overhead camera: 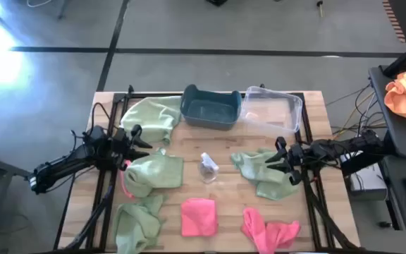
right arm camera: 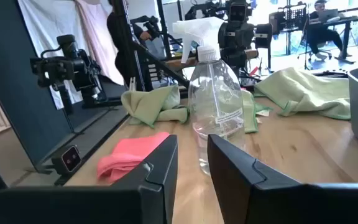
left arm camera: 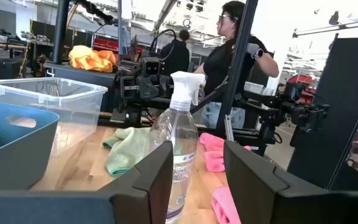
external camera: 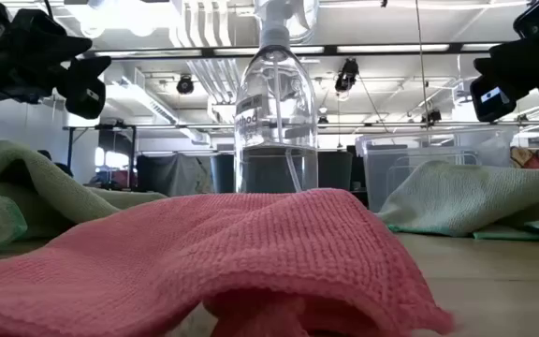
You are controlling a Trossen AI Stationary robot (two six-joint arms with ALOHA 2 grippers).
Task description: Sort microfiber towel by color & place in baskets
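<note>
Wooden surface with a clear spray bottle at center. Behind the bottle, teal basket touching clear basket. Around the bottle, four green towels and, nearer the front edge, pink towels. Left tool and right tool flanking the bottle, both open and empty.

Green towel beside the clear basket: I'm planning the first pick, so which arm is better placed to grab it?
Probably the right. The right gripper, open and empty, hovers at the green towel, near the clear basket. The left gripper, also open, hovers across the table.
</note>
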